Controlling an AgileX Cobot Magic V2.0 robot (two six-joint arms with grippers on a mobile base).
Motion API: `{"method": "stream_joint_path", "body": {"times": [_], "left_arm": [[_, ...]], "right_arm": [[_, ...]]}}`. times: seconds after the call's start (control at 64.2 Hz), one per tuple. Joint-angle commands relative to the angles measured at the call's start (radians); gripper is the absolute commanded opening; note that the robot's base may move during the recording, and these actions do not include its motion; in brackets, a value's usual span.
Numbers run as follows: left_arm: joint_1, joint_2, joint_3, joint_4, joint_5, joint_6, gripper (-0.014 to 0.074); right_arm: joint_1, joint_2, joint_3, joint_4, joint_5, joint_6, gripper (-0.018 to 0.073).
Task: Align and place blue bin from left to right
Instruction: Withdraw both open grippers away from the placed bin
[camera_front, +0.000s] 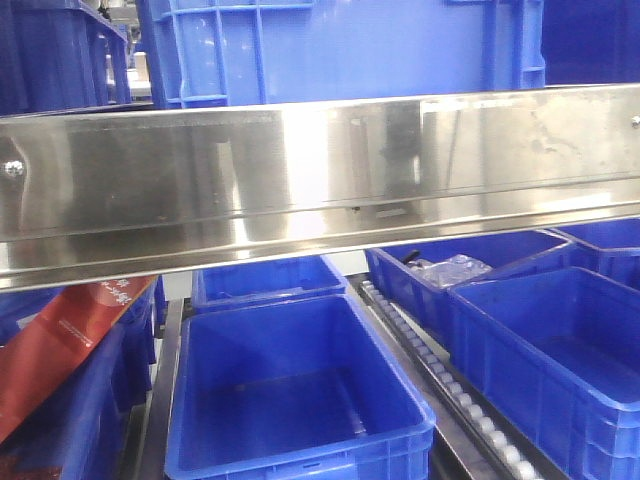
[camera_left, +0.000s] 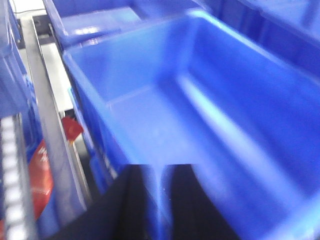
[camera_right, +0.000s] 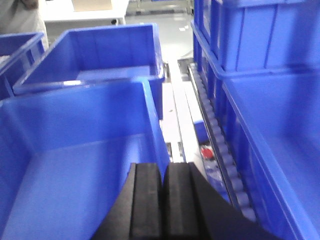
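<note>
Gripping the empty, stiff, light bin (camera_right: 85, 165) by its rim suits both claws: right claw (camera_right: 163, 200) seemingly closed on the wall; left claw (camera_left: 160, 200) blurred, seemingly pinching the wall.

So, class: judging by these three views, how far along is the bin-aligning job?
Done: nothing clearly, no finished row shows. In hand: the left gripper and right gripper sit at opposite walls of the front blue bin, apparently gripping them. Left: shifting it into line with the bins on the right.

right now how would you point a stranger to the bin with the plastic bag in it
Find the long shiny steel rail across the front view, then look below its right half. The bin just past the roller track is the only one holding a crumpled clear plastic bag; its neighbours look empty.
</note>
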Motion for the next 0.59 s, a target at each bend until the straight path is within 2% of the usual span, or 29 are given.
{"method": "stream_joint_path", "body": {"times": [0.0,0.062,0.234,0.421,0.577], "left_arm": [[-0.008,-0.053,0.068,0.004,-0.007,0.017,0.0003],[-0.008,-0.097,0.144,0.008,-0.007,0.017,0.0003],[-0.008,-0.248,0.393,0.01,-0.201,0.017,0.0003],[-0.008,-0.445,0.686,0.018,-0.437,0.017,0.0003],[-0.008,-0.607,0.919,0.054,-0.569,0.017,0.0003]], "right_arm": [[-0.001,-0.019,0.004,-0.012,0.002,-0.014,-0.007],[0.001,-0.028,0.03,-0.012,-0.009,-0.028,-0.007],[0.001,-0.075,0.207,-0.012,-0.093,-0.07,-0.007],[0.001,-0.204,0.558,-0.012,-0.358,-0.072,-0.007],[0.001,-0.397,0.846,-0.012,-0.564,-0.072,-0.007]]}}
